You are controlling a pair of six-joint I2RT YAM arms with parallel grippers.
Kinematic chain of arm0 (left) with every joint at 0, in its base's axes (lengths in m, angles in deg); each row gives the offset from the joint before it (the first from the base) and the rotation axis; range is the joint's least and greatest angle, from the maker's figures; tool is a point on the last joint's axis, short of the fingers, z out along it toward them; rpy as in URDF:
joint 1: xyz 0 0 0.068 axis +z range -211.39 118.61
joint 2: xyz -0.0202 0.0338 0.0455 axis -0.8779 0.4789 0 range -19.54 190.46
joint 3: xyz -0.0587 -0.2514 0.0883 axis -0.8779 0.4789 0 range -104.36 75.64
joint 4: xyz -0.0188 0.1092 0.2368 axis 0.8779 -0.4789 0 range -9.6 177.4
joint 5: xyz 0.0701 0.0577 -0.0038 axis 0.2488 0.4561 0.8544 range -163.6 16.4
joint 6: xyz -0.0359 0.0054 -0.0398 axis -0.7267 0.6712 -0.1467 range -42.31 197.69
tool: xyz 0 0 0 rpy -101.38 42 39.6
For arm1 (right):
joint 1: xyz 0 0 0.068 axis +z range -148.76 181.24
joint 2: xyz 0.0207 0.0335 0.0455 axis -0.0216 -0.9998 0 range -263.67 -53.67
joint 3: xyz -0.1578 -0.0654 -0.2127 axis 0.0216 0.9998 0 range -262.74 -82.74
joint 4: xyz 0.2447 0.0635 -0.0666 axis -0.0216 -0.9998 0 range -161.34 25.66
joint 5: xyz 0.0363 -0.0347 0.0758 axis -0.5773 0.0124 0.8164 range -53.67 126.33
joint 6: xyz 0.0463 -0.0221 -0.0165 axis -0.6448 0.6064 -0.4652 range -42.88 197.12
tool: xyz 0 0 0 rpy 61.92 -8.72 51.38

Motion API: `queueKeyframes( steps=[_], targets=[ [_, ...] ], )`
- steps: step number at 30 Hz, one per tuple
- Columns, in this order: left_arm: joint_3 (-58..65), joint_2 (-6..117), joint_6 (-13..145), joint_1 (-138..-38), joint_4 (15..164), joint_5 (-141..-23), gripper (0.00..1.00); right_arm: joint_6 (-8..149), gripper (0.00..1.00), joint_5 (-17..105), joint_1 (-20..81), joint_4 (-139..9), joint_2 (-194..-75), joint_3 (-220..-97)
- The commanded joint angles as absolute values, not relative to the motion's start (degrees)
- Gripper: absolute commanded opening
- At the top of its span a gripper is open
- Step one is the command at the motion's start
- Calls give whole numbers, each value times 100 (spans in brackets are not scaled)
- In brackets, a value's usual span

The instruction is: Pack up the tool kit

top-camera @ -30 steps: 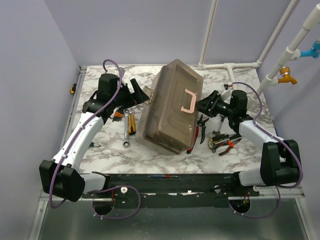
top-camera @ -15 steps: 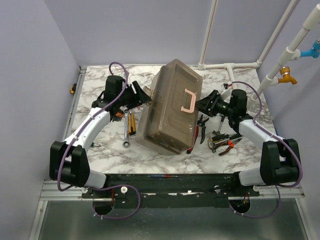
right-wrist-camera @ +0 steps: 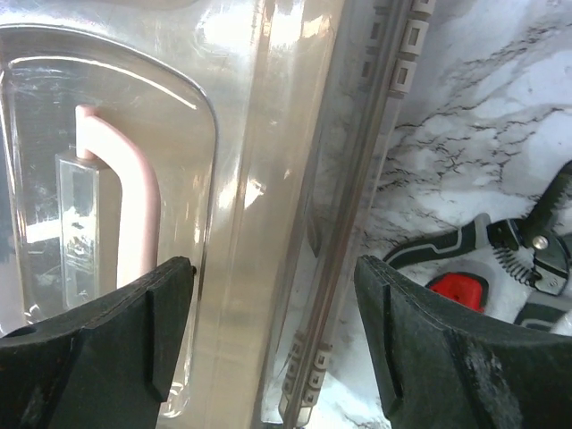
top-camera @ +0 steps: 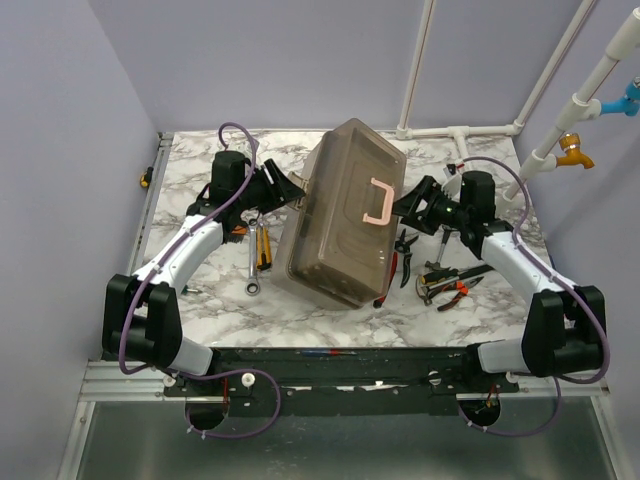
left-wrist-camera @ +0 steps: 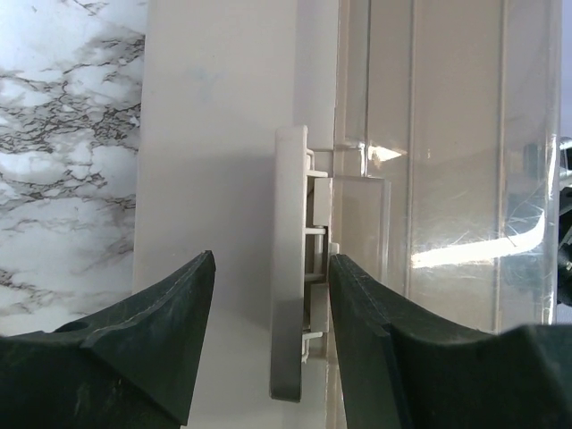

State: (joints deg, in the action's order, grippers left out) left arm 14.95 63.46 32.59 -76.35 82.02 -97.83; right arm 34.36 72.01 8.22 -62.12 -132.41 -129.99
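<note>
Marble-patterned table (top-camera: 200, 290) held the toolbox (top-camera: 335, 250) at its middle, set at a slant with one end nearer the back wall. Its smoky see-through lid (top-camera: 345, 165) was down and the pink handle (top-camera: 377, 200) lay flat on top.

The left gripper (top-camera: 287, 190) was up against the far left side of the box. From its wrist camera I could see its fingers (left-wrist-camera: 170, 340) apart, one on each side of a pale latch (left-wrist-camera: 288, 268) standing out where the beige body meets the lid. The right-hand finger was right beside the latch's edge, while the other stood off from it over the bare beige wall, so nothing was pinched.

The right gripper (top-camera: 405, 208) was at the opposite side, level with the handle. Its fingers (right-wrist-camera: 134, 340) were spread wide, with the ribbed rim of the lid between them. They were not clamped on it.

Loose tools lay on the marble on both sides. A wrench (top-camera: 253, 270) and a yellow-handled tool (top-camera: 264, 248) were just left of the box, below the left gripper. On the right, a cutter (top-camera: 405, 255) with a red part and dark grips lay close to the box, and a small heap of pliers (top-camera: 450, 288) sat a little further out, under the right arm
</note>
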Motion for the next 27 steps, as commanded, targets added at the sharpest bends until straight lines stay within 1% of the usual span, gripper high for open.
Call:
queueKeyframes(
  steps=[1, 5, 14, 19, 21, 25, 27],
  targets=[
    [1666, 6426, 3225, -7624, 8424, -9908, 55, 3862, 80, 6749, 853, -7396, -12893, -13377],
    [1668, 6357, 3237, -7632, 8398, -9893, 54, 3754, 80, 6702, 852, -7532, -12622, -13535],
    [1682, 6196, 3269, -7668, 8332, -9879, 53, 3281, 77, 7587, 853, -7005, -12658, -13624],
    [1680, 6130, 3300, -7677, 8275, -9840, 53, 3046, 75, 7780, 853, -6798, -12642, -13632],
    [1659, 6119, 3305, -7677, 8261, -9839, 53, 2866, 74, 7851, 853, -6575, -12601, -13539],
    [1624, 6117, 3305, -7677, 8248, -9839, 53, 2337, 69, 8045, 853, -5882, -12631, -13224],
    [1607, 6114, 3304, -7677, 8231, -9837, 53, 1918, 68, 8121, 853, -5240, -12636, -12917]
  ],
)
